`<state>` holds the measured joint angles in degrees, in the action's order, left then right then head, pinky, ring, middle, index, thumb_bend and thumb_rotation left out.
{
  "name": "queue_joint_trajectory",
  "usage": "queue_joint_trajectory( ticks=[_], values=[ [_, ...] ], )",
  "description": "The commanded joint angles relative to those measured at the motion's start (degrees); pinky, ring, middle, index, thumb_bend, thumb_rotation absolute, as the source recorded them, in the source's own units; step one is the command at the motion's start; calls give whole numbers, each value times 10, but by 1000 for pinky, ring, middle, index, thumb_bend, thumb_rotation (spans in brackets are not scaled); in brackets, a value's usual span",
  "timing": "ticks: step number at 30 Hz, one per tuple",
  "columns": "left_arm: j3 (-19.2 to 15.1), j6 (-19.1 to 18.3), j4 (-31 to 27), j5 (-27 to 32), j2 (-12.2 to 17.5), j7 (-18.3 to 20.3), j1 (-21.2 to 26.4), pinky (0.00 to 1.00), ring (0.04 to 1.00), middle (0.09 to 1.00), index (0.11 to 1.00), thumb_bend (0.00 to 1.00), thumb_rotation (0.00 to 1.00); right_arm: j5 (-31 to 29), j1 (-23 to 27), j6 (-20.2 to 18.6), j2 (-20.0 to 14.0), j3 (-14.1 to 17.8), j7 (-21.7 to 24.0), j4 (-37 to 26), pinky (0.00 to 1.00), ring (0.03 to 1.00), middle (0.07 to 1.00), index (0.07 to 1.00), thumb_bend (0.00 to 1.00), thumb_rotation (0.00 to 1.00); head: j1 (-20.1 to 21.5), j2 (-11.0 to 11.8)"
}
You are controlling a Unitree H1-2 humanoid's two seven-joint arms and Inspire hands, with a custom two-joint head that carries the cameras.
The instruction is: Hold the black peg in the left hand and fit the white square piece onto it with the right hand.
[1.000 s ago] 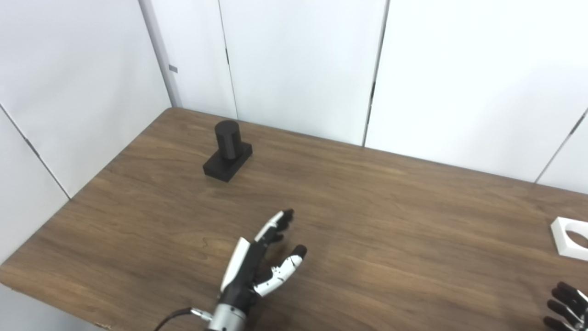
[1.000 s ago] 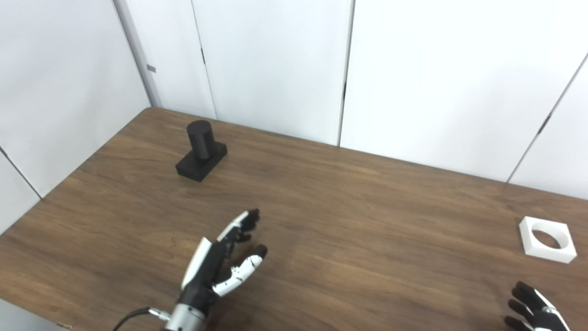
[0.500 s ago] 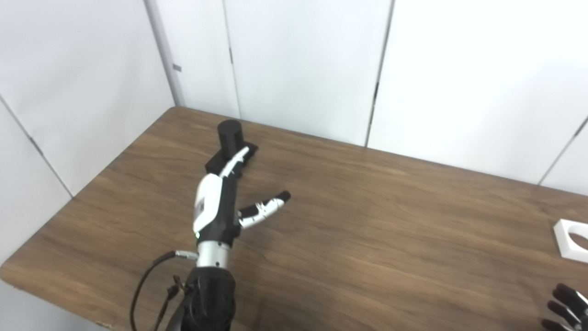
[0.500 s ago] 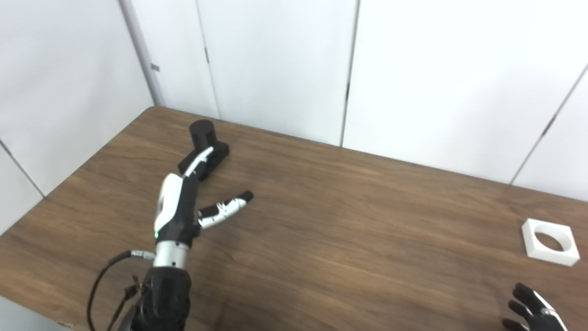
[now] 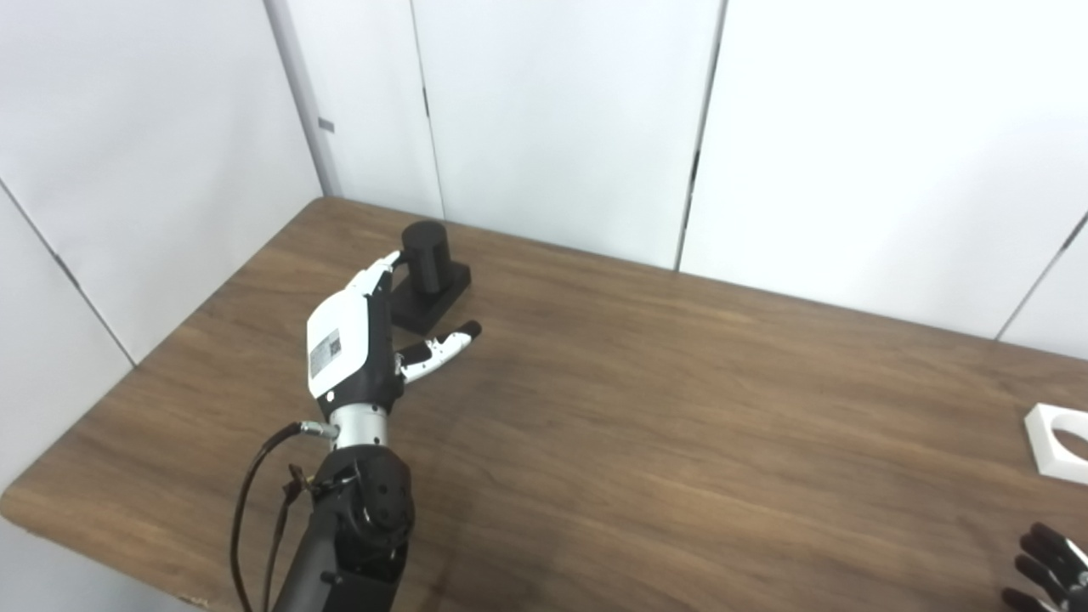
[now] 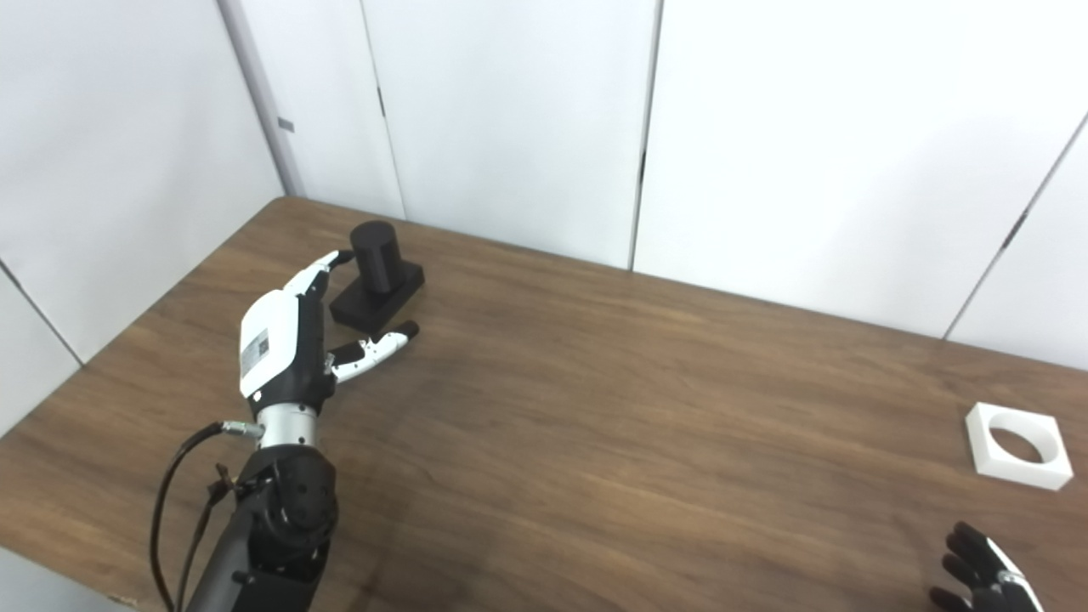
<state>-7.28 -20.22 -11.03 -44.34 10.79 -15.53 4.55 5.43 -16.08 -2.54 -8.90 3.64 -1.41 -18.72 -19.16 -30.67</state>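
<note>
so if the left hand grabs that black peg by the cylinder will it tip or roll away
The black peg probably won't roll: its upright cylinder stands on a flat rectangular base on the table. A sideways nudge from the open left hand might slide it or tip it, since the cylinder rises well above that base. It looks rigid.

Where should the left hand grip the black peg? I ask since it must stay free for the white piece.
Judging by shape, grip the black peg by its flat rectangular base, from its near-left side where the open left hand already is. The upright cylinder should stay bare for the white square piece.
</note>
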Motion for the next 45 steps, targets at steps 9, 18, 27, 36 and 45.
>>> queue_joint_trajectory(
  ticks=[9, 18, 27, 36, 45],
  values=[
    [7, -15, 72, -33, 56, -19, 64, 943, 907, 884, 820, 974, 470, 1, -1, -1, -7, -4, 15, -11, 797, 868, 873, 865, 662, 1000, -2, -3],
    [5, -30, 161, -26, 75, -46, 106, 936, 909, 888, 818, 1000, 570, 11, -2, -3, -3, -4, 10, -19, 795, 859, 863, 855, 613, 1000, 1, -6],
    [1, -35, 222, -1, 80, -74, 132, 952, 922, 900, 823, 985, 532, 17, -4, -6, -3, -6, 10, -19, 787, 870, 869, 858, 636, 1000, 5, -8],
    [13, -56, 292, 10, 82, -90, 160, 924, 916, 905, 823, 980, 517, 27, -2, 5, -3, -6, 8, -12, 761, 851, 855, 851, 630, 1000, 9, -9],
    [34, -66, 357, 14, 101, -79, 181, 904, 907, 884, 815, 959, 512, 25, -2, 7, -2, -7, 9, -10, 813, 868, 864, 870, 623, 1000, 13, -9]
  ],
)
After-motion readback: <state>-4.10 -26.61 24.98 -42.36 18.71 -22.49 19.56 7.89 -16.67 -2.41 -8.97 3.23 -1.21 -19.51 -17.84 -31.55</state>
